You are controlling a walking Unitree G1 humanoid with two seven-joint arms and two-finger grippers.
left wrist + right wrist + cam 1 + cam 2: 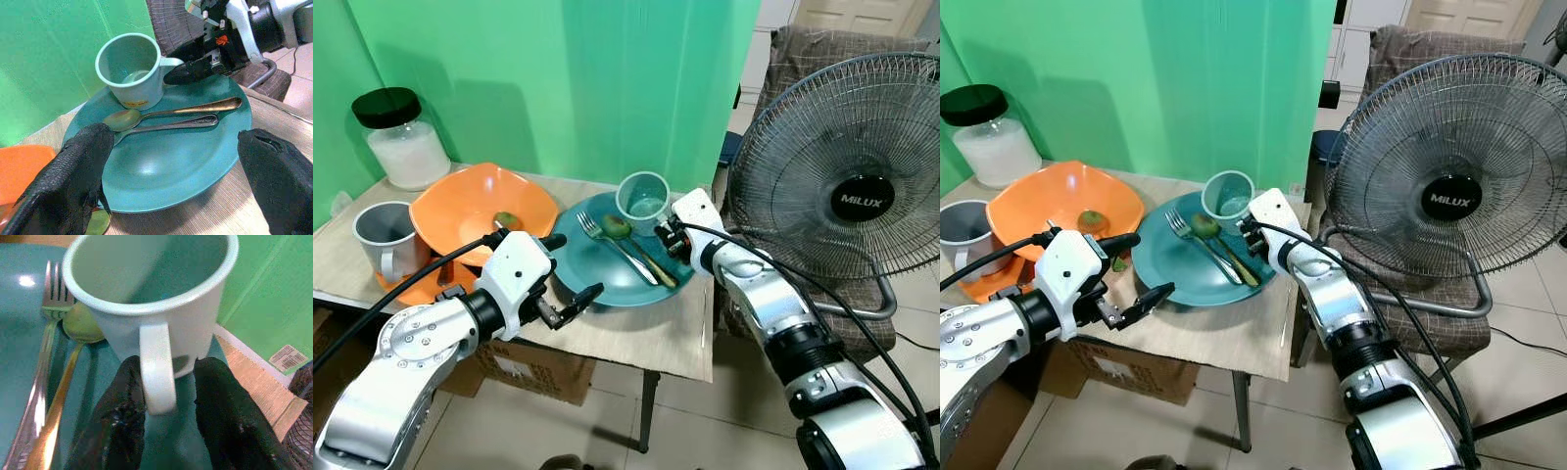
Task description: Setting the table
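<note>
barely started: fork (607, 241) and spoon (641, 247) piled on teal plate (578, 269); right gripper (164, 404) open around pale cup (643, 201) handle, left gripper (570, 274) spread wide, empty.

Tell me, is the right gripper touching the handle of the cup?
Cannot tell. In the right wrist view the right gripper stands with its jaws either side of the cup's handle, but contact is not plain.
</note>
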